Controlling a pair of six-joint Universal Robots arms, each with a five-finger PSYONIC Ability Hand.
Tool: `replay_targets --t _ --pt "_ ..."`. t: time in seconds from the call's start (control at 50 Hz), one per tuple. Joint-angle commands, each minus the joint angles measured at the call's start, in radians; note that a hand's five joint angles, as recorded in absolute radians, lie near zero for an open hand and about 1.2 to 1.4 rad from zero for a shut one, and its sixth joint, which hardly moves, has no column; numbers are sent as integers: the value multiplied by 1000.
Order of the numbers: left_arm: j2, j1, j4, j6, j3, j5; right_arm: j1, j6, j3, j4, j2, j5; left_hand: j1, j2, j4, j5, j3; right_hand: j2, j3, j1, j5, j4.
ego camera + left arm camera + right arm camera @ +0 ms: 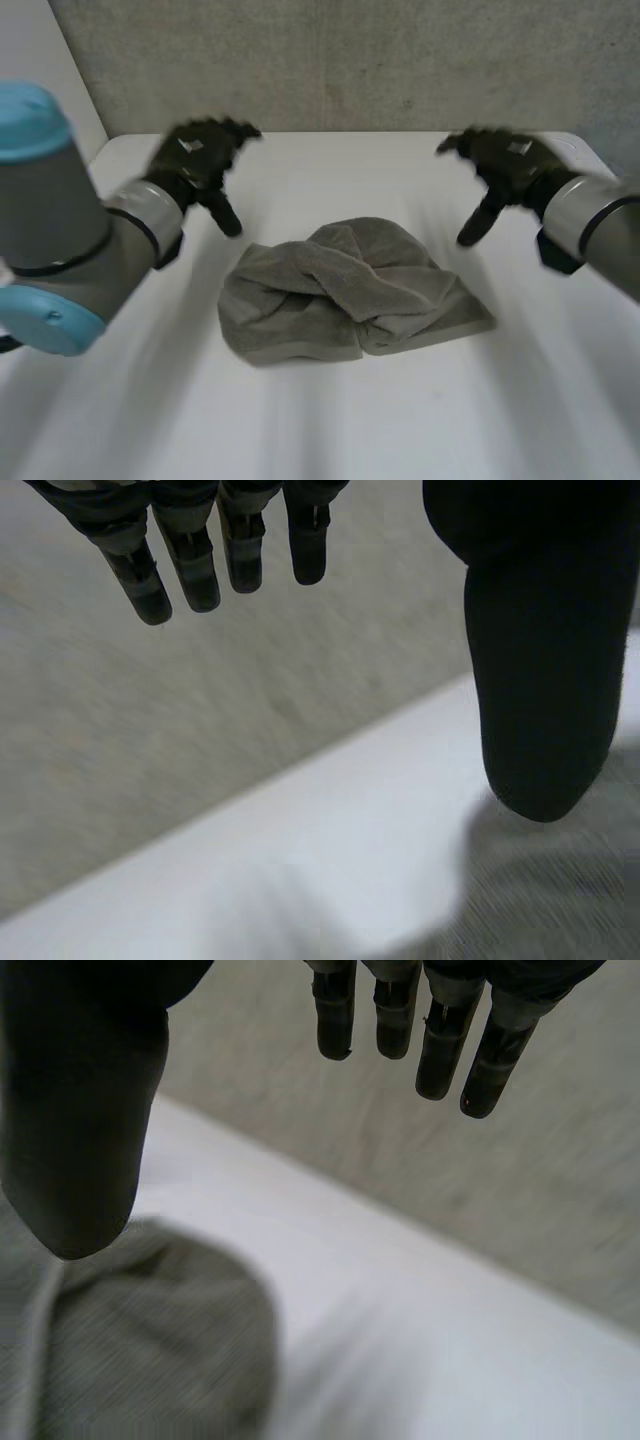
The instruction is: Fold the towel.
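A grey towel (350, 292) lies crumpled in a heap in the middle of the white table (330, 420). My left hand (200, 155) hovers above the table behind and to the left of the heap, open, fingers (190, 565) straight and thumb (540, 680) pointing down, holding nothing. My right hand (500, 160) hovers behind and to the right of the heap, open too, its fingers (440, 1045) spread and empty. In the right wrist view a rounded fold of the towel (150, 1340) lies below the thumb (80, 1130). A grey bit of towel (560, 890) also lies beneath the left thumb.
A grey wall (350, 60) rises right behind the table's far edge (400, 133). Bare white tabletop surrounds the towel on every side.
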Motion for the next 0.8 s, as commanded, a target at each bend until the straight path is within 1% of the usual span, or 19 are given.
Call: replay_targets --t 0.02,0.1,0.2,0.24,0.26,0.3,0.32,0.34,0.42,0.46,0.5,0.52,0.56,0.58,0.6,0.62,0.66,0.74,0.8 --pt "-192 -10 -11 122 51 51 62 65 14 43 154 -19 78 78 79 80 78 -69 -66 -53 -60 -83" --pt "-249 -16 -15 168 70 51 76 123 19 41 203 -26 108 108 109 110 108 -44 -41 -28 -35 -58" --pt "-303 -42 -13 237 108 48 89 166 -2 25 272 -26 346 346 347 347 346 267 270 283 276 253" --pt "-332 -62 -12 286 143 47 109 165 -53 14 306 -25 755 754 755 756 754 693 696 709 702 679" --pt "-332 -62 -12 287 144 47 109 165 -53 14 306 -25 757 757 758 758 757 695 699 711 704 682" --pt "-341 -69 -10 313 167 45 114 165 -91 14 318 -17 945 945 945 946 944 880 884 896 889 867" --pt "-349 -76 -10 335 188 47 114 165 -129 14 323 -25 1165 1165 1166 1167 1165 1093 1096 1109 1102 1079" --pt "-352 -83 -7 357 209 48 115 165 -165 8 318 -23 1167 1167 1168 1169 1167 1152 1155 1168 1161 1138" --pt "-346 -86 38 380 274 27 114 158 -242 -51 292 -19 1167 1167 1168 1169 1167 1152 1156 1168 1161 1139" --pt "-340 -89 91 377 317 -9 115 158 -262 -220 219 -7 1167 1167 1168 1169 1167 1152 1156 1168 1161 1139" --pt "-303 -95 248 372 367 -111 119 157 -234 -344 170 4 1167 1167 1168 1169 1167 1152 1156 1168 1161 1139" --pt "-303 -96 249 372 367 -111 119 157 -234 -345 170 4 1167 1167 1168 1169 1167 1152 1156 1168 1161 1139" --pt "-202 -94 489 345 349 -240 117 152 -121 -643 55 24 1167 1167 1168 1169 1167 1152 1156 1168 1161 1139" --pt "-202 -94 490 345 349 -240 117 152 -121 -644 55 24 1167 1167 1168 1169 1167 1152 1156 1168 1161 1139" --pt "-148 -89 599 311 314 -292 117 158 -60 -801 3 21 1167 1167 1168 1169 1167 1152 1156 1168 1161 1139" --pt "-148 -89 601 311 314 -292 114 155 -15 -925 -31 26 1167 1167 1168 1169 1167 1152 1156 1168 1161 1139" --pt "-55 -82 776 242 210 -340 108 158 11 -992 -57 23 1167 1167 1168 1169 1167 1152 1156 1168 1161 1139" --pt "4 -77 809 216 94 -332 105 157 -2 -936 -59 3 1167 1167 1168 1169 1167 1152 1156 1168 1161 1139" --pt "41 -85 772 208 -30 -331 102 152 -61 -759 -45 -62 1167 1167 1168 1169 1167 1152 1156 1168 1161 1139"
